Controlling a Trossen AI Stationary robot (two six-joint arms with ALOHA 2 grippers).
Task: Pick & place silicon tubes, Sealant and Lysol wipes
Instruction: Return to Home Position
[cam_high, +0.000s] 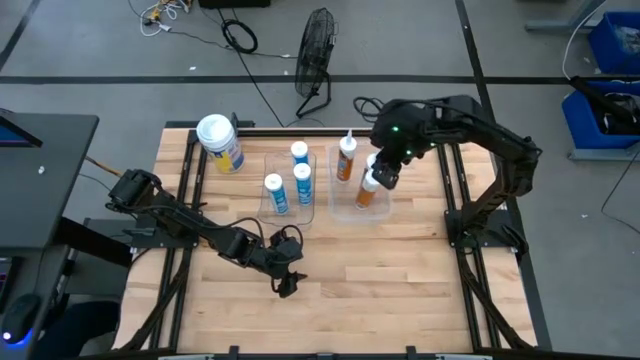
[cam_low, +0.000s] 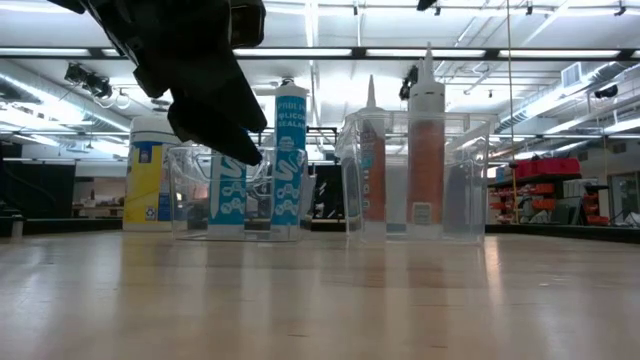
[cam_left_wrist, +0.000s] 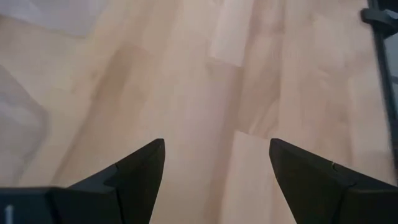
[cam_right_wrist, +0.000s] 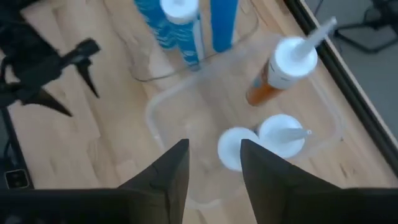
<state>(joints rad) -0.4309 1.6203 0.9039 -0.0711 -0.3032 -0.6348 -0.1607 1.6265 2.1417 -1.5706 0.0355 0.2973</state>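
Note:
The Lysol wipes canister (cam_high: 219, 141), with a white lid and a yellow-and-blue label, stands on the table at the far left. Three white-and-blue tubes (cam_high: 299, 178) stand upright in a clear bin (cam_high: 268, 205). Orange sealant tubes (cam_high: 347, 157) with white nozzles stand in a second clear bin (cam_high: 340, 208) to its right. My right gripper (cam_right_wrist: 214, 165) is open and empty, hovering above this bin, with the white tube tops (cam_right_wrist: 283, 134) below it. My left gripper (cam_high: 288, 283) is open and empty, low over bare wood near the table's middle front (cam_left_wrist: 217, 165).
A dark metal frame (cam_high: 455, 190) runs along the table's sides. A black fan (cam_high: 315, 50) and cables lie on the floor beyond the far edge. Bare wood lies at the front right (cam_high: 400, 290). The left arm (cam_high: 190, 222) stretches across the table's left half.

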